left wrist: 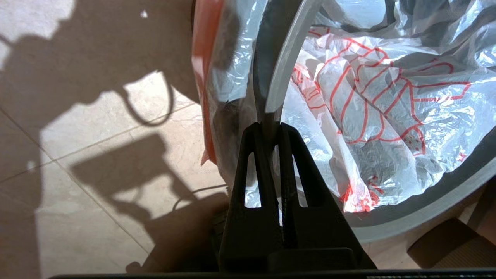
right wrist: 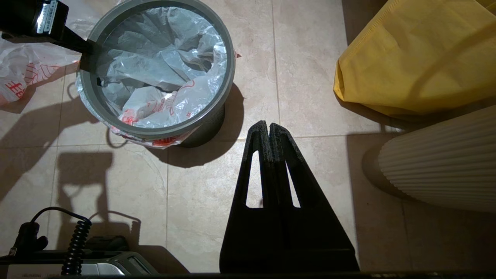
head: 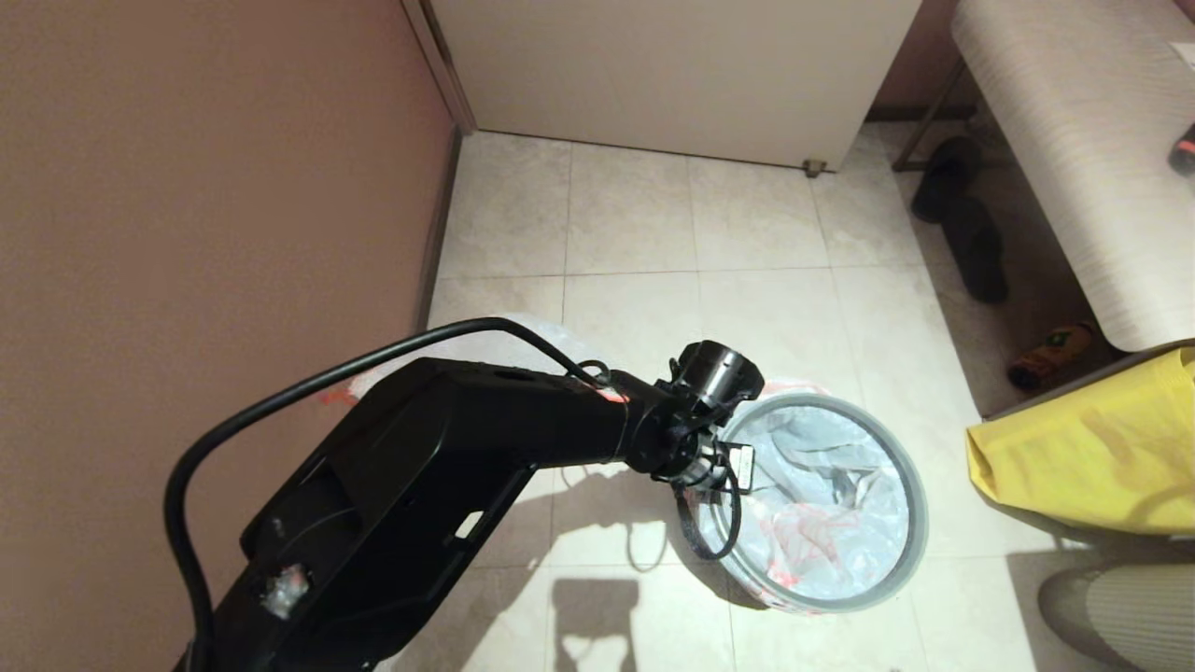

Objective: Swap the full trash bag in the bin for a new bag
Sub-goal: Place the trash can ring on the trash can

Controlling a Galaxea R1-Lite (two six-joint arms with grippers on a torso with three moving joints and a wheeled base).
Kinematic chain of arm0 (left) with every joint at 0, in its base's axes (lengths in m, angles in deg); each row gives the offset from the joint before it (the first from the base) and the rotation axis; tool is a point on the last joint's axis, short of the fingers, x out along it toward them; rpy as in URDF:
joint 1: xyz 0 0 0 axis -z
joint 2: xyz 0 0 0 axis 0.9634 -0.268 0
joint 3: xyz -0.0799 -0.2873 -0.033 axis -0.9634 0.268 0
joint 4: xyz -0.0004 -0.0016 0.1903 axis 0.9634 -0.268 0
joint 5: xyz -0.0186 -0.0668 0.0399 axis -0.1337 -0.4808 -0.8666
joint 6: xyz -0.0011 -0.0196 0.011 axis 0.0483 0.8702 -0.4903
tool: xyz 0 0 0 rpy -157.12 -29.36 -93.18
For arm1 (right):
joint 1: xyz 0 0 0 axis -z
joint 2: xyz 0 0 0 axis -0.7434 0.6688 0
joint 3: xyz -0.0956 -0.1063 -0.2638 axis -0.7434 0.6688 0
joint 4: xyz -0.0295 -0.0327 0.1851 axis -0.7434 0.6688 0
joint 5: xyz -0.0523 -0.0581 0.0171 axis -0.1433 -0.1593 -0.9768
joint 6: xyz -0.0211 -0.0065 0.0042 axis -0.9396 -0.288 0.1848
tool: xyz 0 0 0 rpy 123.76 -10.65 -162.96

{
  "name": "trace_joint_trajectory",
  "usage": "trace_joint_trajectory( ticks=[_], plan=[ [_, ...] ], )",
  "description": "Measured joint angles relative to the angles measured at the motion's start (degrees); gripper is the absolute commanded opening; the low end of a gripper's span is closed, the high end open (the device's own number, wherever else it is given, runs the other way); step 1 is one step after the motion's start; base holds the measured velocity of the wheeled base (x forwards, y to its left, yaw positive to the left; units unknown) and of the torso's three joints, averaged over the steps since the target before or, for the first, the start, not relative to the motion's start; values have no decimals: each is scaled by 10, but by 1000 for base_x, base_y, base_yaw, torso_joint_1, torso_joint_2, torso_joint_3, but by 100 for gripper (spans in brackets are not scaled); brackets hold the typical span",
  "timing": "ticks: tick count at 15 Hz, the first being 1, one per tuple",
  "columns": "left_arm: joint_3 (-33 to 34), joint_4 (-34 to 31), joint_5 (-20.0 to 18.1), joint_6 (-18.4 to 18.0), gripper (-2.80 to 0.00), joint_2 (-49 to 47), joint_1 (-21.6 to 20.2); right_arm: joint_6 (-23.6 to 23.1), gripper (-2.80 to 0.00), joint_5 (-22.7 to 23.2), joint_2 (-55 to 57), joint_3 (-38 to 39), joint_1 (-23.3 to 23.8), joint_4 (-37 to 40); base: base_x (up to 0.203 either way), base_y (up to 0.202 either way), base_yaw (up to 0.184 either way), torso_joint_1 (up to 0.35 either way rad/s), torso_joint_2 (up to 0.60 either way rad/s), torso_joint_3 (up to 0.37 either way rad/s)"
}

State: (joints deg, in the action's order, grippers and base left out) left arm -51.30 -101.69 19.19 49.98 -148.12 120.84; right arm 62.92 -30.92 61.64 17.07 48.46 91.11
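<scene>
Left gripper (left wrist: 267,126) down at the edge of the bin (right wrist: 205,130), jaws pinched almost fully together on the thin edge of the grey rim ring (left wrist: 285,58), nothing else in the grip. New bag (left wrist: 368,116) already inside the bin, red-orange drawing crumpled across the bottom, hem folded out over the lip and trapped under the ring along most of the circle. Looks like the seating step: ring going down over the film to lock it. Best done gently: press straight down, not sideways, since a small light bin like this will probably slide or tip on smooth tile. Keep the pinch on the ring alone, clear of the film, or the thin plastic may tear or drag out. Check the far arc for level before letting go; hard to tell from here whether it sits flush all round. Second white bag (head: 532,331) on the floor just beside the bin, behind the arm, presumably the full one, contents not made out. Right gripper (right wrist: 268,126) parked above bare tile, fingers together, empty, near the yellow fabric bag (head: 1092,448).
</scene>
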Motion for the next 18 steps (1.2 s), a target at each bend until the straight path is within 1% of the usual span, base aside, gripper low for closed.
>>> trace_joint_trajectory(
  ticks=[6, 12, 15, 18],
  plan=[
    [0, -4, 7, -4, -280, -13, -6, 0, -280, 0, 0, 0, 0, 0, 0, 0, 0, 0, 0, 0],
    [6, -11, 46, -3, -280, 5, -1, 0, -280, 0, 0, 0, 0, 0, 0, 0, 0, 0, 0, 0],
    [7, -16, 50, -3, -280, 20, 9, 0, -280, 0, 0, 0, 0, 0, 0, 0, 0, 0, 0, 0],
    [6, -13, 52, -4, -280, 19, 10, 0, -280, 0, 0, 0, 0, 0, 0, 0, 0, 0, 0, 0]
  ],
)
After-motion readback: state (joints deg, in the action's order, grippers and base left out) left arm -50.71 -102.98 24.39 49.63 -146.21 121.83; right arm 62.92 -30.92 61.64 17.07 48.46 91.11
